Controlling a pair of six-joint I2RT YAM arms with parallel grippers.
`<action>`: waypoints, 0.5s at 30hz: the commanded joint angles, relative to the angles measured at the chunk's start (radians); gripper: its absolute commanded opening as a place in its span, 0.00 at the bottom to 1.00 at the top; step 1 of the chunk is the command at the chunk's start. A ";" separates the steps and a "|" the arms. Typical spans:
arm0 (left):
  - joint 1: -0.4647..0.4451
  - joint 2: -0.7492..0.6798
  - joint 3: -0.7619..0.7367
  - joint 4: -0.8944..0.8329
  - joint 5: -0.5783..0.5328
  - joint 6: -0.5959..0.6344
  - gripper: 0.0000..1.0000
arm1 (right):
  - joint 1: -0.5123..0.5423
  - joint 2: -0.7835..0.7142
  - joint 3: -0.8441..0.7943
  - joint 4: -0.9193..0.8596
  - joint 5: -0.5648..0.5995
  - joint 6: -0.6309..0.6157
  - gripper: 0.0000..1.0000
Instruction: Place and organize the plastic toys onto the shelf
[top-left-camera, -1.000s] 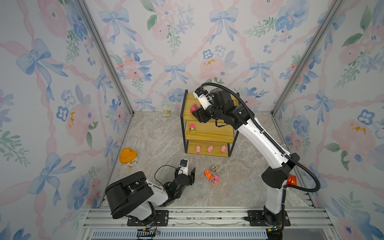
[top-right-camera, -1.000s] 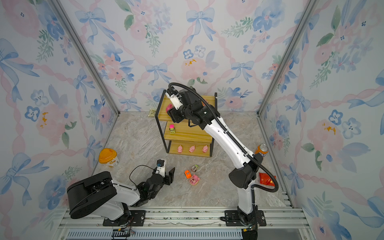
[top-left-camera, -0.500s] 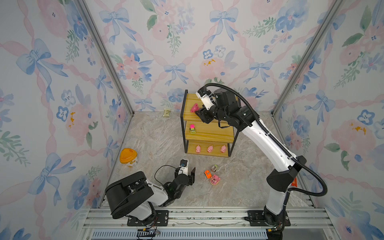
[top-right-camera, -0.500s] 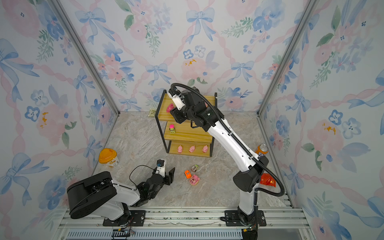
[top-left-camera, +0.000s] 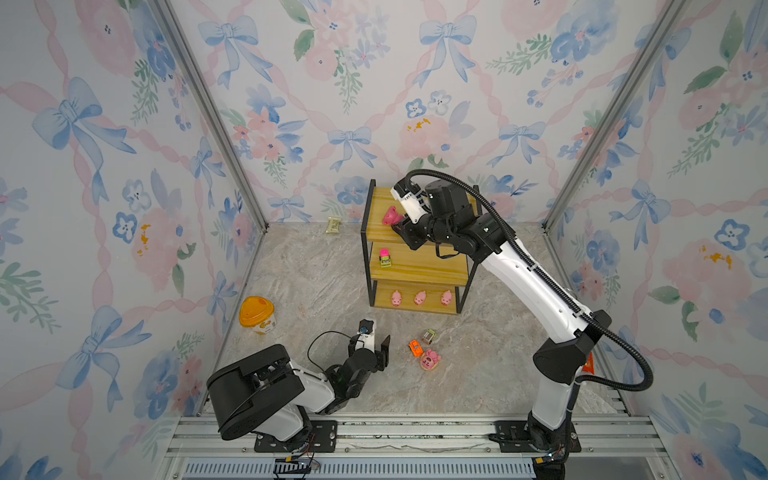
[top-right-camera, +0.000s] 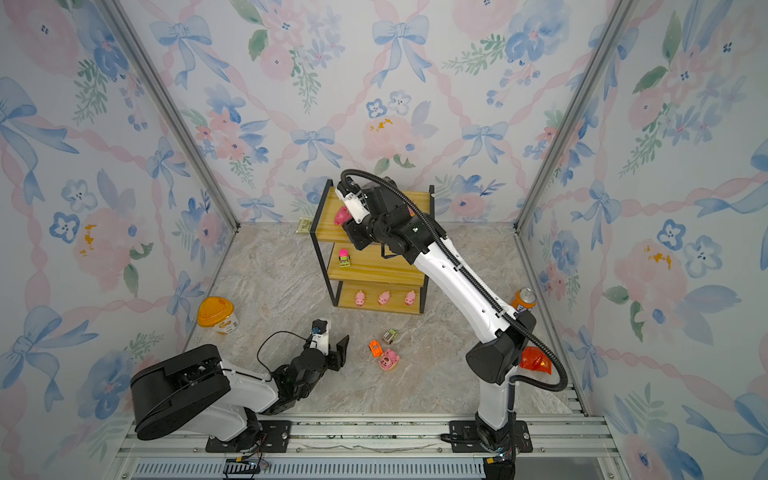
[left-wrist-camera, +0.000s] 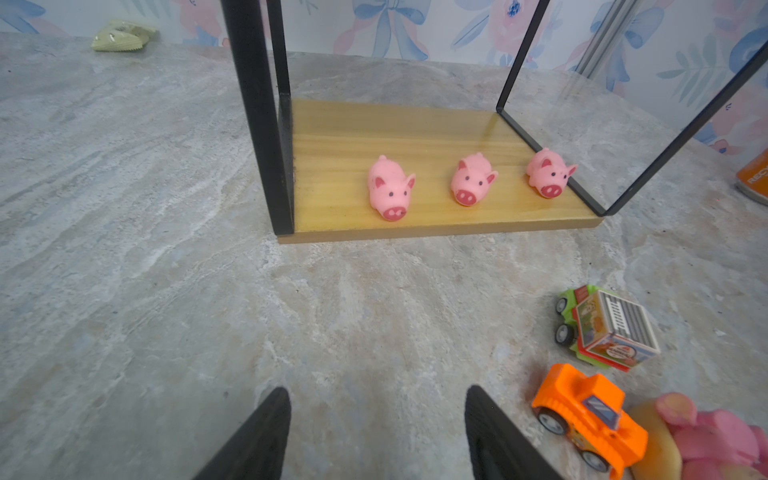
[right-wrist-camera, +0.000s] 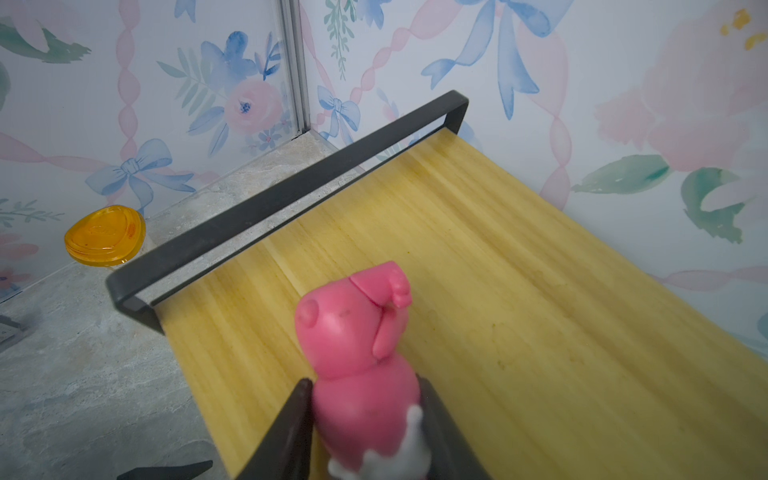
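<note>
Right tool (right-wrist-camera: 362, 380) clamped on pink figurine (right-wrist-camera: 353, 328), at shelf (top-left-camera: 415, 266) top board, frame centre. Left tool (left-wrist-camera: 376, 390) jaws apart, empty. Shelved: three pigs (top-left-camera: 420, 297) bottom, pink-green car (top-left-camera: 386, 257) middle. Remaining on desk (top-left-camera: 316, 291), lower centre: orange car (top-left-camera: 414, 347), grey-green car (top-left-camera: 428, 336), second figurine (top-left-camera: 430, 360). Roughly half done.

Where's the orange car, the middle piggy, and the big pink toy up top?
orange car (left-wrist-camera: 594, 409): left wrist view, on the desk.
middle pig (left-wrist-camera: 469, 183): left wrist view, on the bottom shelf.
pink figurine (right-wrist-camera: 349, 328): right wrist view, between the jaws.
</note>
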 joint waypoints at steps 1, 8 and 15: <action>0.008 -0.006 -0.010 -0.013 -0.014 -0.009 0.68 | -0.010 0.013 0.017 0.004 -0.008 0.014 0.36; 0.008 0.004 -0.004 -0.014 -0.012 -0.004 0.68 | -0.024 0.007 0.008 0.011 -0.015 0.022 0.31; 0.007 0.007 -0.003 -0.014 -0.014 -0.006 0.68 | -0.030 0.002 0.027 0.020 -0.025 0.015 0.28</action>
